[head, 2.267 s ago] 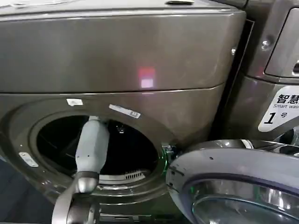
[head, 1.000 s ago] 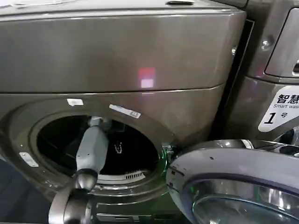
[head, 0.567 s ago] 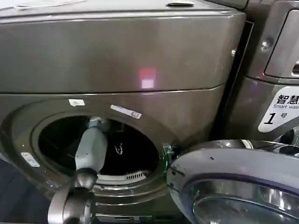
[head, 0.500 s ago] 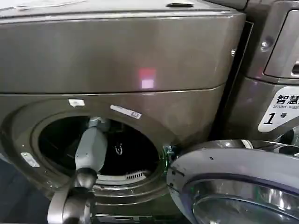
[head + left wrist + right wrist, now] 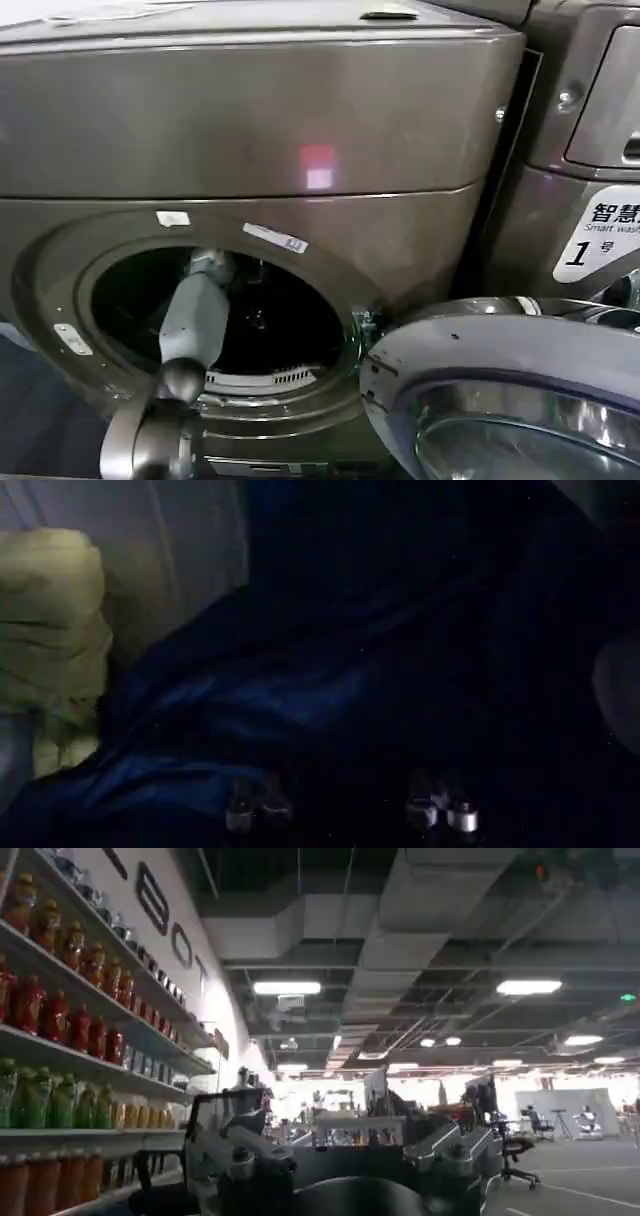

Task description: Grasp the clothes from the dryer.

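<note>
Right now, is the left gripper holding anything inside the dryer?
Nothing held: the left gripper is open over dark blue fabric, part of the clothes.

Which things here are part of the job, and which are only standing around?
Part of the job:
- dryer, door open
- clothes, yellow-green and dark blue, inside the drum
- left gripper, inside the drum, fingers apart, holding nothing

Only standing around:
- neighbouring machine with the "1" label
- shelves of bottles
</note>
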`<state>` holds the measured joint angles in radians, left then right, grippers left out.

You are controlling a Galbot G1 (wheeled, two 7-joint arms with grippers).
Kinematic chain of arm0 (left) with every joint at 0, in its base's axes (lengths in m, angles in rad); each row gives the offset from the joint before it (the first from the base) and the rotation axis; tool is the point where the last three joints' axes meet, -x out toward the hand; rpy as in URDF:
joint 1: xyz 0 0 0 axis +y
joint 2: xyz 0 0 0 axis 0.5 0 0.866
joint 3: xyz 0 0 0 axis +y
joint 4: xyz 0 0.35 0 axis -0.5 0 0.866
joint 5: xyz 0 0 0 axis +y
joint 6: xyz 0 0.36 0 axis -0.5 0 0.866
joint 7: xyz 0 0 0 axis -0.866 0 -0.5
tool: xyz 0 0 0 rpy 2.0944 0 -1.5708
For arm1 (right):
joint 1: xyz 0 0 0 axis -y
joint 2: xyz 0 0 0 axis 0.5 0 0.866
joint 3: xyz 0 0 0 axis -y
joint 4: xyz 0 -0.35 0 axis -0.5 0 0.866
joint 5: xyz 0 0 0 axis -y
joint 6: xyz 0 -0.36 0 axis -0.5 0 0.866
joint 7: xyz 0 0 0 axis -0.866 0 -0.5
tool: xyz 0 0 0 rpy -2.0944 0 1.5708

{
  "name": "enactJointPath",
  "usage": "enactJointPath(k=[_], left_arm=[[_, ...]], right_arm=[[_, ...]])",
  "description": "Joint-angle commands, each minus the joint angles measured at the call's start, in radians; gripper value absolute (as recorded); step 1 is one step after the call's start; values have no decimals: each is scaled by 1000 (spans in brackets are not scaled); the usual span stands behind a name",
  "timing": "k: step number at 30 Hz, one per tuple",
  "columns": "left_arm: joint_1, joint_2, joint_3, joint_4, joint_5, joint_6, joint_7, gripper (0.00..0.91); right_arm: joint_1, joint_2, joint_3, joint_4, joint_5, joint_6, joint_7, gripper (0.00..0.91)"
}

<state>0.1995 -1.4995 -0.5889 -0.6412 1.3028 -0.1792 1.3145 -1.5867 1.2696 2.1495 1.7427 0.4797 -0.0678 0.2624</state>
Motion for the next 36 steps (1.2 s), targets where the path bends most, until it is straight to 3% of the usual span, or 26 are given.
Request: enactJointPath(k=[1,14,19,36], left_arm=[[0,-1,5,40,-25,29,-41,0],[56,-12,36,-155,-287,134,-343,0],[128,-38,23,-271,-481,253,-541,0],[259,-119,89,-517,-996,478,-1099,0]], right_arm=[[0,0,0,1,1,0,1,907],[-2,1,-2,4,-6,-1,-5,907],[-6,-1,-1,2,-13,-3,-5,907],[-12,-2,-4,10,-47,-1,2,907]])
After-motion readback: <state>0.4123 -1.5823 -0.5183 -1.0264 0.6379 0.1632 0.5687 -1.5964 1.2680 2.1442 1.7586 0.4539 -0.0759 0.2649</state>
